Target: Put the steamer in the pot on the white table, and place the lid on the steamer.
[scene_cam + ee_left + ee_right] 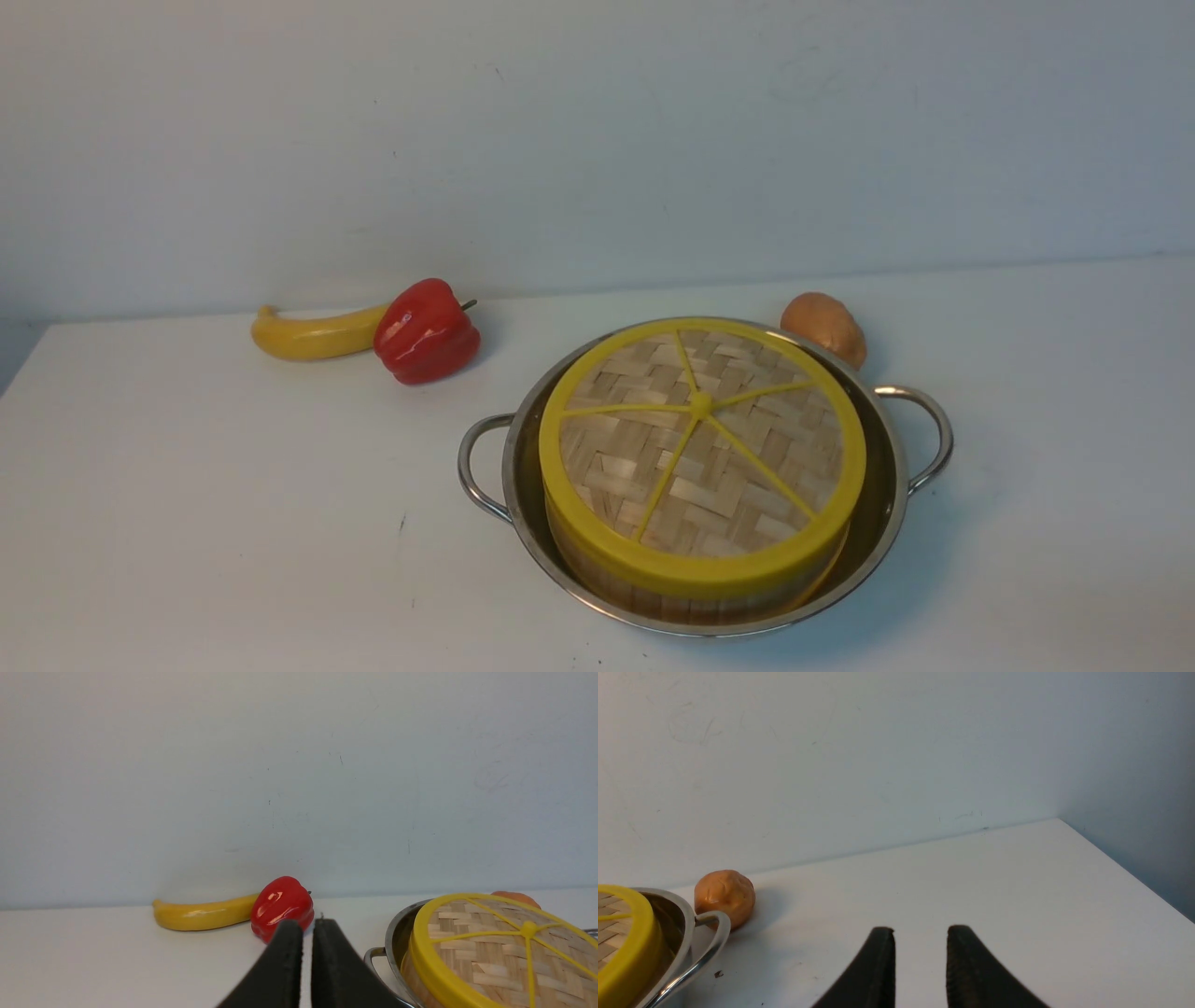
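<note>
pot (pixel 892 523): 1 | steamer (pixel 653 588): 1 | lid (pixel 700 448): 1 | banana (pixel 313 336): 1 | pepper (pixel 425 331): 1 | potato (pixel 823 327): 1

Two black fingers of the right gripper (pixel 920 938) rise from the bottom centre, parted, holding nothing. At lower left, the yellow-rimmed lid (pixel 623 947) sits inside the steel pot (pixel 686 933). An orange-brown ball (pixel 724 897) rests beside the pot's handle on the white table (pixel 994 882).

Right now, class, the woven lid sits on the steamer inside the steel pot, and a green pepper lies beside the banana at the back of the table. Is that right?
Not quite. The pepper is red, not green, as the front view shows. The rest holds: the lid sits on the steamer inside the pot, and the pepper lies beside the banana at the back of the table.
</note>
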Controlling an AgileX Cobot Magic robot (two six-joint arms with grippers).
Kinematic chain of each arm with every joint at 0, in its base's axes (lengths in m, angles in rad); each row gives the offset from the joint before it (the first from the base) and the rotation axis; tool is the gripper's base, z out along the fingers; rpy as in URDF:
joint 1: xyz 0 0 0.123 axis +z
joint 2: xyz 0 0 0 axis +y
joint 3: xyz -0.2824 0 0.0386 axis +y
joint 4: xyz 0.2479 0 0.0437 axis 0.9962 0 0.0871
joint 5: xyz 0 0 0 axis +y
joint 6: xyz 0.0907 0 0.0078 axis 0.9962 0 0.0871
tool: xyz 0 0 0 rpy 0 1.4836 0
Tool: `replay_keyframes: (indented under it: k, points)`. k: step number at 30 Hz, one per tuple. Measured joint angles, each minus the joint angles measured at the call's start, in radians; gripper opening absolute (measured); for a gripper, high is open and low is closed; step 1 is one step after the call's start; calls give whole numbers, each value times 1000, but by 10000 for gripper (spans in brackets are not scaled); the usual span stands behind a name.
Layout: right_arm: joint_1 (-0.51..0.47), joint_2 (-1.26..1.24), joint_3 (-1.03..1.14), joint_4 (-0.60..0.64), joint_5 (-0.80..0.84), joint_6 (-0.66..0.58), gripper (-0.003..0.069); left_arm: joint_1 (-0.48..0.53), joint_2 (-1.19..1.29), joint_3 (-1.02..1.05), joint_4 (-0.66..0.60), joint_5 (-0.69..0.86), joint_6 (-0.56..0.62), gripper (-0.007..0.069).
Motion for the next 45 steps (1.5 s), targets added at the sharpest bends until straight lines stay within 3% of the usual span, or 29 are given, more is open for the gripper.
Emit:
replay_keyframes:
  k: [15, 20, 26, 33, 45]
  points:
    - [0, 0, 0, 0, 1, 6, 218, 4, 0, 7, 10, 0, 22, 31]
    - [0, 0, 0, 0, 1, 6, 232, 139, 1, 133, 25, -43, 76, 31]
    - [0, 0, 0, 0, 1, 7, 239, 281, 3, 332, 24, -224, 58, 31]
    - [0, -1, 0, 0, 0, 7, 239, 392, 3, 338, 31, -286, 46, 50]
    - [0, -1, 0, 0, -1, 6, 240, 427, 3, 338, 41, -264, 43, 63]
